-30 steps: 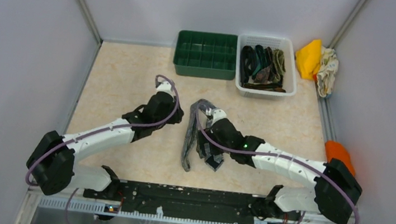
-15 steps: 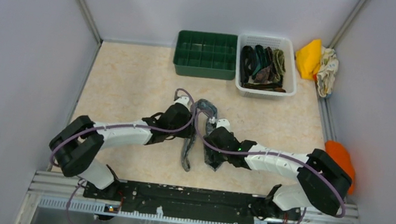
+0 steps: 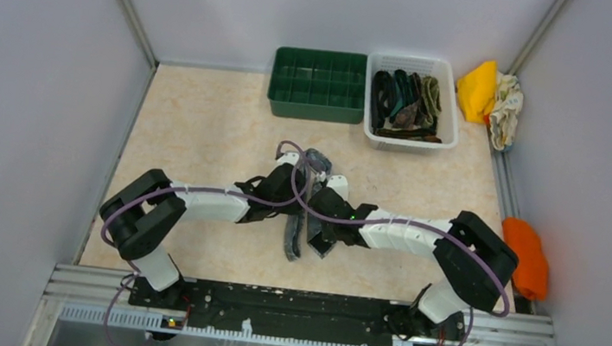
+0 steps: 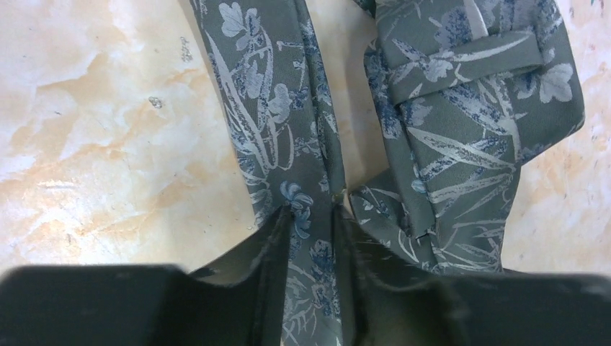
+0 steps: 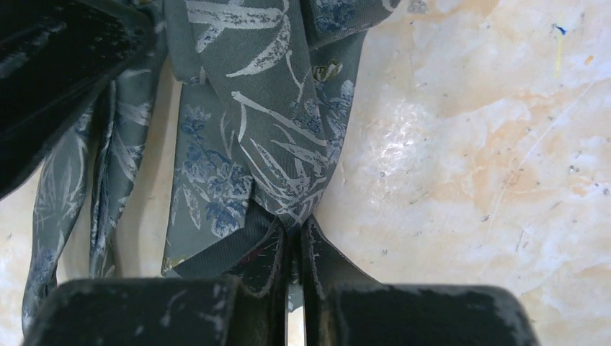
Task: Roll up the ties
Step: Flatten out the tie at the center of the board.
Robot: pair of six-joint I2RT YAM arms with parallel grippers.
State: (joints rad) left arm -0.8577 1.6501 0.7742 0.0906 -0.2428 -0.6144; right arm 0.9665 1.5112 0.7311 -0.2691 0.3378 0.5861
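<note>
Tabletop (image 3: 195,125): pale, marbled, walled in by grey panels; its near edge is hidden behind the arms' mounting rail.
Left arm (image 3: 195,202): stretched low toward the middle. In the top view its wrist merges with the right arm's wrist and the purple cables, so the fingers cannot be made out from above.
Right arm (image 3: 404,232): reaching in from the opposite side, its wrist just beside the left one.
Green tray (image 3: 315,111): divided into compartments, at the far edge, touching the white basket.
White basket (image 3: 410,143): to the right of the tray, holding other ties (image 3: 404,102) in dark colours, too tangled and small to count.
Grey tie (image 3: 293,232): at mid-tabletop, lying between the two wrists and partly covered by them. The left wrist view shows the leaf-patterned fabric (image 4: 274,122) as a narrow strip beside a wider part with its keeper loop, both cut off by the frame. In the right wrist view (image 5: 274,108) a dark blurred shape hides the fabric's upper left.
Left hand (image 4: 310,216): closing on the narrow strip, which fills the gap between its fingers.
Right hand (image 5: 294,231): fingers almost together, pinching the wide end short of its pointed tip.
Orange cloth (image 3: 524,254): off the right edge of the tabletop.
Yellow cloth (image 3: 477,88): bunched in the far right corner.
</note>
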